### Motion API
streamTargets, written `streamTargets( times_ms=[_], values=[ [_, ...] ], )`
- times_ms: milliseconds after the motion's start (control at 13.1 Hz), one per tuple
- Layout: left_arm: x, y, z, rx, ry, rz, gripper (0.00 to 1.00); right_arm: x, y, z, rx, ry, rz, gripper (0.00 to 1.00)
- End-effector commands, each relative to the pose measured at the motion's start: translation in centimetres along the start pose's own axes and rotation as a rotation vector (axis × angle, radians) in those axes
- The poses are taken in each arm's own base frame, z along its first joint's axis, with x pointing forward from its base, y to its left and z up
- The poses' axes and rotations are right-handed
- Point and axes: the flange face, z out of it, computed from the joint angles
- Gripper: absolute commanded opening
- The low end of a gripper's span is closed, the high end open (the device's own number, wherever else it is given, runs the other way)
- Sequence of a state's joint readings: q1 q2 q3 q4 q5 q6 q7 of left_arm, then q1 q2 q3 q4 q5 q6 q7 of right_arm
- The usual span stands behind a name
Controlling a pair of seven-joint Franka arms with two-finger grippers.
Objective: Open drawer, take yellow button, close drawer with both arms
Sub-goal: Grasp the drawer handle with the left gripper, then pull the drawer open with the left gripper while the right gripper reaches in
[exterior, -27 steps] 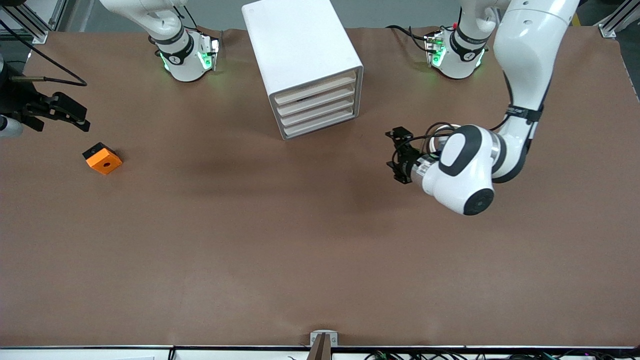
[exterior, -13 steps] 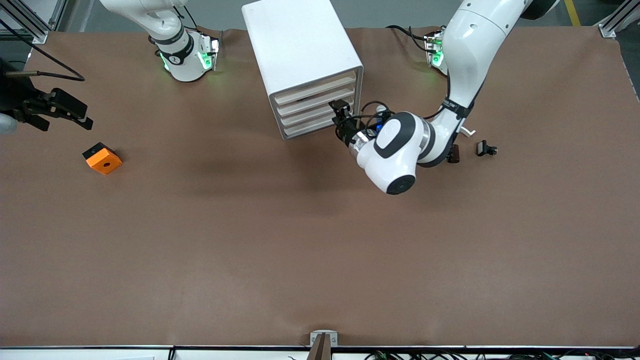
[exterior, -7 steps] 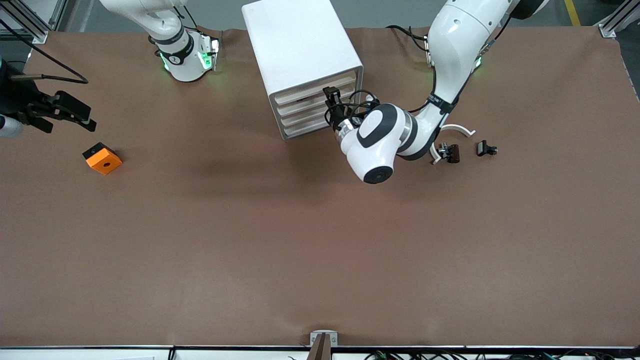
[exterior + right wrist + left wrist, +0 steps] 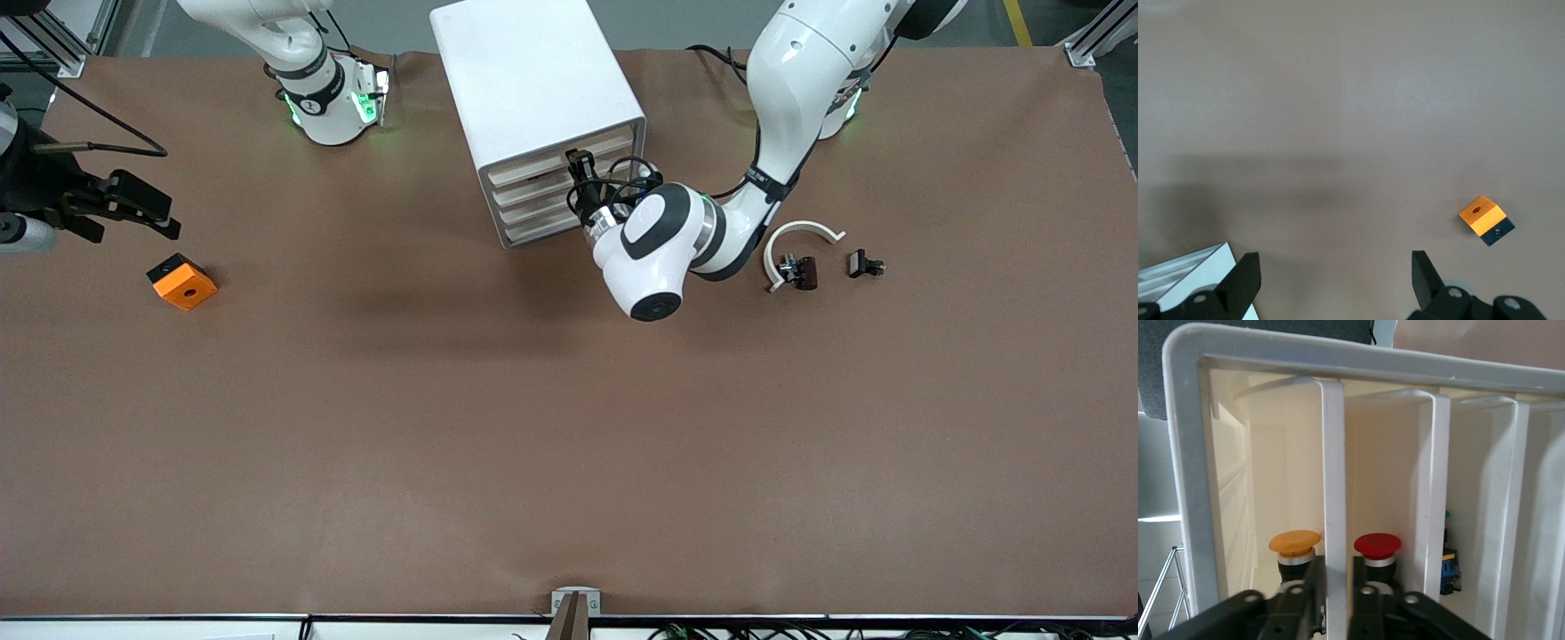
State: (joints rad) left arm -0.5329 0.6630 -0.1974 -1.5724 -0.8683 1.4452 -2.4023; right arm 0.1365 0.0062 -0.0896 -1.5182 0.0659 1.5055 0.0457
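The white cabinet (image 4: 538, 107) stands on the counter (image 4: 569, 427) with its four cream fronts all flush. The left end effector (image 4: 580, 169) is pressed against the top drawer (image 4: 556, 165), its fingers (image 4: 1298, 600) narrowly straddling a front lip. Through the gaps an orange-yellow button (image 4: 1294, 542) and a red button (image 4: 1377, 545) sit inside. The right end effector (image 4: 133, 206) waits spread wide above the orange block (image 4: 181, 281).

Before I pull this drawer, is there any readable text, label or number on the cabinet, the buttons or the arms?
None readable.
Cabinet and drawer fronts: blank.
Button caps: no markings visible.
Small marks on the arm base rings: too small to read.
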Motion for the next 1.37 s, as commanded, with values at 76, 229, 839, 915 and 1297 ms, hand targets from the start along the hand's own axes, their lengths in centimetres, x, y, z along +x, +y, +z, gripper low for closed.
streamTargets(
  times_ms=[76, 229, 839, 915, 1297],
  values=[
    [0.1, 0.0, -1.4, 0.019, -0.023, -0.041, 0.00, 0.4, -1.8, 0.6, 0.008, -0.021, 0.042, 1.00],
    [1.0, 0.4, -3.7, 0.007, -0.060, -0.055, 0.00, 0.1, -4.5, 0.8, 0.000, -0.025, 0.087, 1.00],
    [7.7, 3.4, -16.9, 0.020, -0.319, -0.102, 0.16, -3.4, -21.0, 4.2, -0.045, -0.066, 0.530, 1.00],
    [8.3, 3.4, -17.8, 0.018, -0.338, -0.101, 0.37, -4.1, -23.4, 5.3, -0.063, -0.073, 0.586, 1.00],
    [10.6, 2.3, -23.4, -0.039, -0.421, -0.074, 1.00, -7.2, -36.0, 11.5, -0.140, -0.063, 0.851, 1.00]
  ],
)
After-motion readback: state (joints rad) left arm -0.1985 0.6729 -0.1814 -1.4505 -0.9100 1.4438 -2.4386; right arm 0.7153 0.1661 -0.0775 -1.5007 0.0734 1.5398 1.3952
